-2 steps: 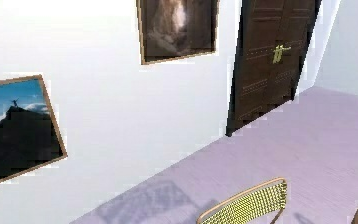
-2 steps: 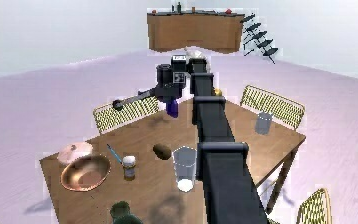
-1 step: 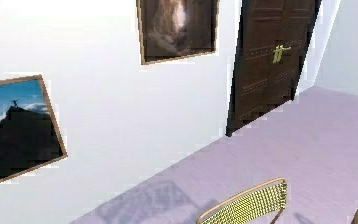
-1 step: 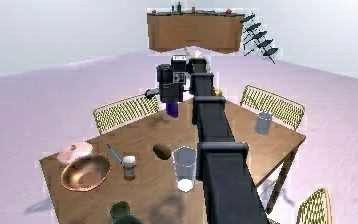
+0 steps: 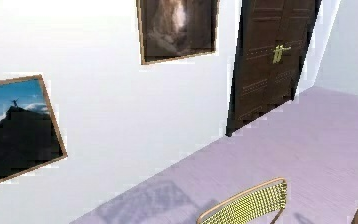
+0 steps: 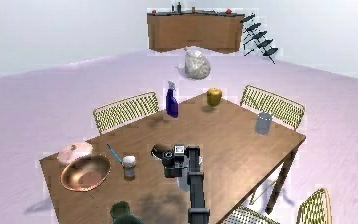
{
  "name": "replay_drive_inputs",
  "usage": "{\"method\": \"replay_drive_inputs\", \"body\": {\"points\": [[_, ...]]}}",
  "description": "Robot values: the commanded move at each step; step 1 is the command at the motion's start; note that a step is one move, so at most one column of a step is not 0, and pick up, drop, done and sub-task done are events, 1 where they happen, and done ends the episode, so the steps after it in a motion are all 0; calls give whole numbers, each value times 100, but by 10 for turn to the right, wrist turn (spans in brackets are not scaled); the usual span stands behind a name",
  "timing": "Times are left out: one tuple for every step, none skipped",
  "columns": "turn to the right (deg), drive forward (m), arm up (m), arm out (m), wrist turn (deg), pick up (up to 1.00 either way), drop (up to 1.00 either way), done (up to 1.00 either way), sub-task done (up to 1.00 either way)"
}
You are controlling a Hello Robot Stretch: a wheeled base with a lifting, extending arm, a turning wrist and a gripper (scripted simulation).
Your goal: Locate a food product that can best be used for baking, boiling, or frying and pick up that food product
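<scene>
Saw a brown table with wicker chairs around it. Saw a copper bowl near the left end, with a pink plate just behind it. Spotted a small jar just right of the bowl. Found a blue bottle standing up near the far edge, and a yellow-brown round thing close to its right. Saw a grey cup toward the right end. Noticed the dark arm at the bottom edge, with the gripper over the tabletop, right of the jar. Far back, saw a wooden counter and a grey bag before it.
</scene>
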Motion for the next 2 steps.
{"method": "replay_drive_inputs", "body": {"points": [[0, 0, 0, 0, 0, 100, 0, 0, 0], [0, 0, 10, 0, 0, 0, 0, 0, 0]]}}
